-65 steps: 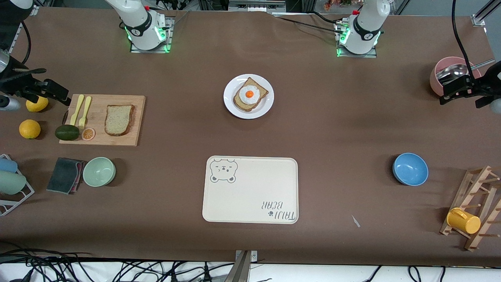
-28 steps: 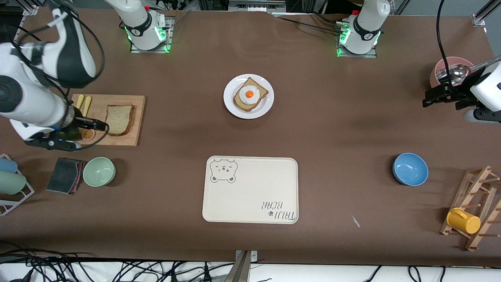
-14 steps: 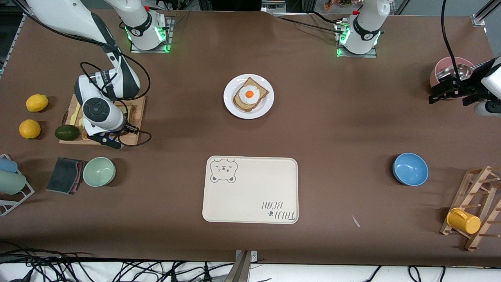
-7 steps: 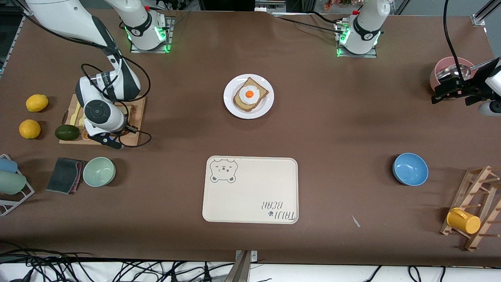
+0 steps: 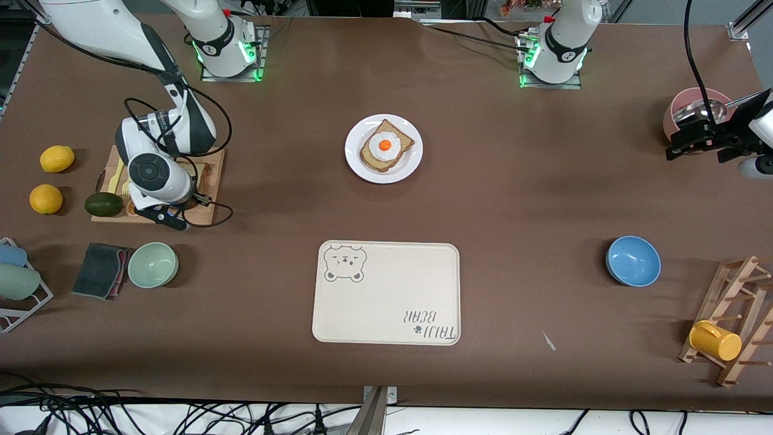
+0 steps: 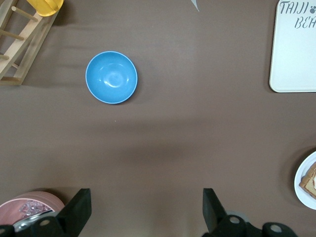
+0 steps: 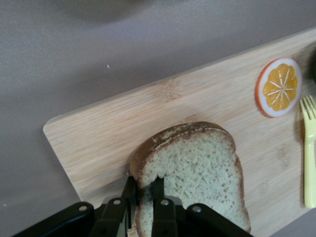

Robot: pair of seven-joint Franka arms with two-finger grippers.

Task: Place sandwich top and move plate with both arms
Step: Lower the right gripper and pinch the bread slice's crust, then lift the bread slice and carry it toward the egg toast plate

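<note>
The sandwich top (image 7: 197, 168) lies on a wooden cutting board (image 7: 123, 123) at the right arm's end of the table. My right gripper (image 7: 144, 190) is shut on the slice's crust edge, one finger on each face. In the front view the right arm's wrist (image 5: 154, 175) covers the slice. The round white plate (image 5: 356, 166) sits mid-table toward the bases and holds a bread slice with a fried egg (image 5: 385, 145). My left gripper (image 5: 685, 136) is open and empty in the air beside a pink bowl (image 5: 679, 112), far from the plate.
A cream bear-print tray (image 5: 386, 293) lies nearer the front camera than the plate. A blue bowl (image 5: 633, 261) and a wooden rack with a yellow cup (image 5: 715, 341) are at the left arm's end. A green bowl (image 5: 153, 264), dark cloth and lemons surround the board; the avocado, orange slice (image 7: 279, 87) and yellow fork (image 7: 310, 148) lie on it.
The right arm swung in over the cutting board, came down onto the bread slice and closed on its edge. In the last half second it has hardly moved. The left arm shifted only slightly.
</note>
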